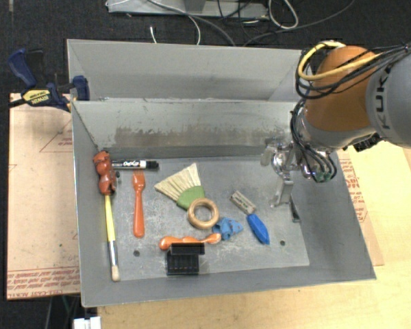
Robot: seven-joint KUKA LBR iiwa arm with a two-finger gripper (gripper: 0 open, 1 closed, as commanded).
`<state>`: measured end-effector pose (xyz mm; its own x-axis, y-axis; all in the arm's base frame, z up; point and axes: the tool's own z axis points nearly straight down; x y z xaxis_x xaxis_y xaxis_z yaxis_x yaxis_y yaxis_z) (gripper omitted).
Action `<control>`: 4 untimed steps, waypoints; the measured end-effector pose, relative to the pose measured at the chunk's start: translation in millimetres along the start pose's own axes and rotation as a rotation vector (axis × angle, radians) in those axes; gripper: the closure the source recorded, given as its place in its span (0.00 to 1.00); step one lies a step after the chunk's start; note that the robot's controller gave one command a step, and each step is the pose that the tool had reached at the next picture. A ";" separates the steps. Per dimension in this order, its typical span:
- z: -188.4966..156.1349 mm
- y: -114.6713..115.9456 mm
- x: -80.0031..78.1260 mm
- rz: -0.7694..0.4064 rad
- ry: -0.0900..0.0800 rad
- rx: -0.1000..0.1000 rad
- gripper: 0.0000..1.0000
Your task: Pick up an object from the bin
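**Claw open over bare floor, right side of bin**

A black block is seen at the front of the bin, touching an orange-handled tool just behind it. At far left a yellow-handled brush is laid along the wall, with a reddish-brown lump at its far end. Beside them lie a black marker and an orange fork. Mid-floor are a cream fan-shaped brush, a tape ring just beside it, and a small blue piece. Further right, a small brush with a grey head and a blue handle is found. The gripper is seen at right over bare floor, jaws parted, nothing held. The blue-handled brush is the nearest thing — left of it, untouched.
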<state>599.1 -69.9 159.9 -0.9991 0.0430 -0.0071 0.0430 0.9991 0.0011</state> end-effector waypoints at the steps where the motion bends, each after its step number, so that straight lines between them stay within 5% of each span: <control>1: 15.6 10.5 -0.7 0.026 -0.003 0.000 0.00; 2: 55.0 26.3 10.5 -0.032 0.008 -0.002 0.00; 3: 90.8 35.5 16.9 0.001 -0.005 -0.001 0.00; 4: 88.5 19.3 15.0 -0.003 -0.008 -0.001 1.00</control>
<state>585.6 -49.9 71.2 -0.9991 0.0399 -0.0149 0.0398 0.9992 0.0019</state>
